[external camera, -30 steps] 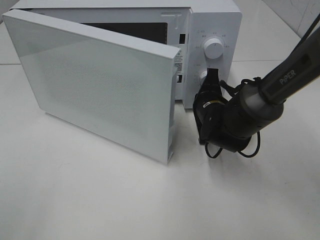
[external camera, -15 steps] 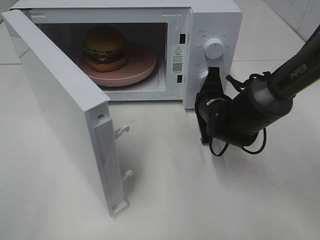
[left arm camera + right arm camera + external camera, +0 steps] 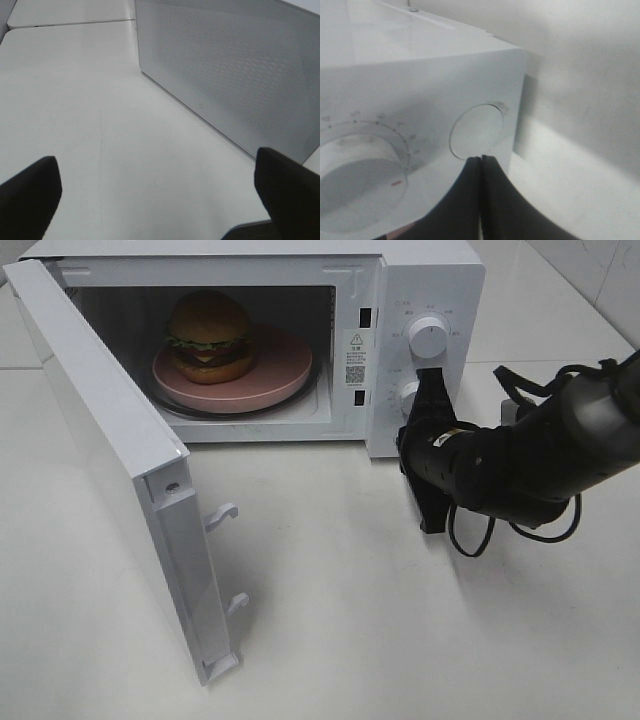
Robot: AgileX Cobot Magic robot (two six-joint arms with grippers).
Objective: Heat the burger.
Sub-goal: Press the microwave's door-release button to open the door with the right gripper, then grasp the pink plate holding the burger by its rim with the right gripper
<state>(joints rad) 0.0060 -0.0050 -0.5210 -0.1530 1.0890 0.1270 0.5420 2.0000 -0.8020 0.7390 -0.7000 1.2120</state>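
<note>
The burger (image 3: pixel 208 335) sits on a pink plate (image 3: pixel 285 365) inside the white microwave (image 3: pixel 430 280), toward the left of the cavity. The microwave door (image 3: pixel 100 440) hangs wide open to the left. My right gripper (image 3: pixel 430 375) is shut and empty, its tips against the control panel beside the lower round button (image 3: pixel 408 393). In the right wrist view the shut gripper (image 3: pixel 481 159) rests just under that button (image 3: pixel 477 130). My left gripper (image 3: pixel 157 175) is open over bare table, facing the door's outer face (image 3: pixel 235 75). It does not show in the exterior view.
An upper dial (image 3: pixel 428 337) sits above the button on the panel, also seen as the dial (image 3: pixel 360 165) in the right wrist view. Door latch hooks (image 3: pixel 222 512) stick out from the door's edge. Cables (image 3: pixel 470 535) loop under the right arm.
The microwave door has swung from nearly covering the cavity to wide open, revealing the burger and plate. My right arm has shifted slightly right while its tip stays at the panel.
</note>
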